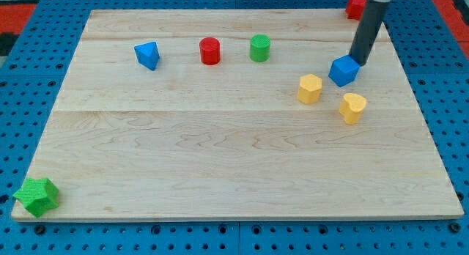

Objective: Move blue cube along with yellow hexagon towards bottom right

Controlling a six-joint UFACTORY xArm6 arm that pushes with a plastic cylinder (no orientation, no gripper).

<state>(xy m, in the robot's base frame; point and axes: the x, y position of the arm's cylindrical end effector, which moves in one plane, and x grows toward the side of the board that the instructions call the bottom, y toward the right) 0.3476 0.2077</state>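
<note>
The blue cube (343, 70) lies on the wooden board (220, 160) at the view's upper right. The yellow hexagon (309, 88) sits just to its lower left, a small gap apart. My tip (360, 63) is at the cube's upper right edge, touching or nearly touching it. The dark rod rises from there toward the view's top right.
A second yellow block (352, 108) lies below the blue cube. A blue block (147, 55), a red cylinder (210, 50) and a green cylinder (259, 47) line the top. A red block (355, 6) sits at the top right corner, a green star (36, 196) at the bottom left.
</note>
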